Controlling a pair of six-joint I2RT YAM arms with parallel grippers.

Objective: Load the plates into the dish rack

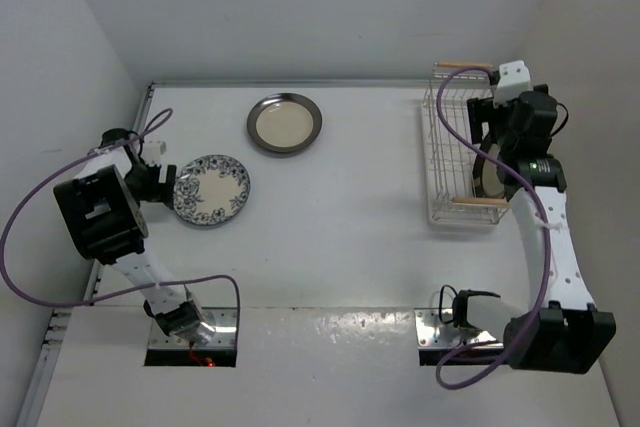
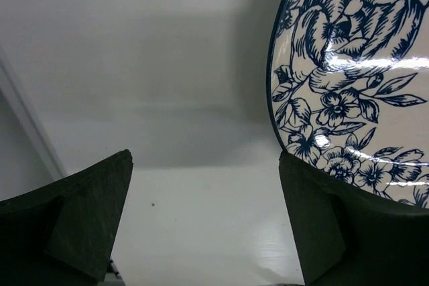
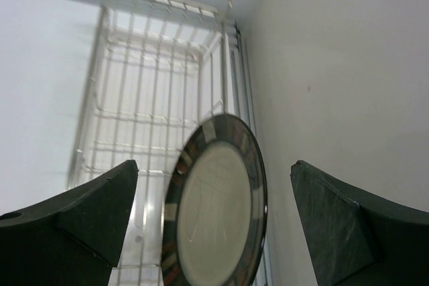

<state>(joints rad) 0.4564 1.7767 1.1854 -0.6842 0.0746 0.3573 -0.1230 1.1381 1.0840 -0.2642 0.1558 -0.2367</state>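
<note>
Inside the dish rack [image 1: 448, 137]: blocked-rim plate [image 3: 218, 212] stands on edge beyond the spread jaws of my right claw [image 3: 214, 165]; far end open.
Right of rack: wall [image 3: 335, 65] close, no passage.
Left of rack: bare table [image 1: 360, 177] until dark-rimmed plate [image 1: 285, 124].

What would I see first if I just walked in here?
The blue flowery plate jumps out first, at the left, right beside the open left end effector. Next, a plate with a blocky rim stands on its edge inside the white wire rack on the right. A dark-rimmed plate lies alone farther back.
</note>
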